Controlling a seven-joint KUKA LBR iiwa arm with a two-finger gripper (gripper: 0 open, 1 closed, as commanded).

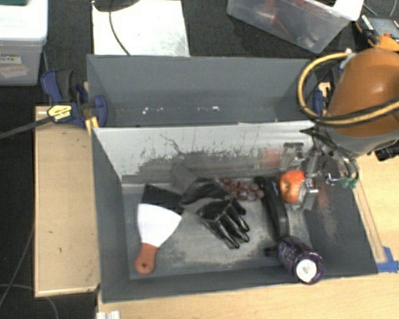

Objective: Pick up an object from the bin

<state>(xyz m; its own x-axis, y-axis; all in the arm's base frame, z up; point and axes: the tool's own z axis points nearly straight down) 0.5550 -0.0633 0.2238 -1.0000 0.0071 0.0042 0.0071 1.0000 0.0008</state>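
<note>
- The gripper (pixel 305 188) is low at the bin's right end, hard against a small round orange-red thing (pixel 292 184), perhaps a toy fruit. That thing is near the back wall, just right of a long black bar (pixel 274 212). From this angle it cannot be told whether the gripper is clenched on the round thing or merely beside it.
- The likeliest trouble is a slip. A smooth, round body may roll or squirt sideways if the grip lands off its middle. It would then drop toward the black bar or the purple bottle (pixel 300 260) lying near the front right corner.
- The bin's sloping right wall (pixel 346 229) is close to the gripper, so a slanted lift could scrape against the metal and jar the load loose.
- The black bar lies just beside the round thing. A grab set too wide could catch the bar's end as well and drag it up.
- The black glove (pixel 224 217), the white scraper with a reddish handle (pixel 156 230) and the cluster of small dark red beads (pixel 243 187) lie further left and seem unlikely to interfere.
- The arm comes in from the right. Its orange wrist cover (pixel 370 84) sits high above the bin's right rim, with cables (pixel 314 86) looped beside it. The gripper hangs down from it and a little leftward into the bin.
</note>
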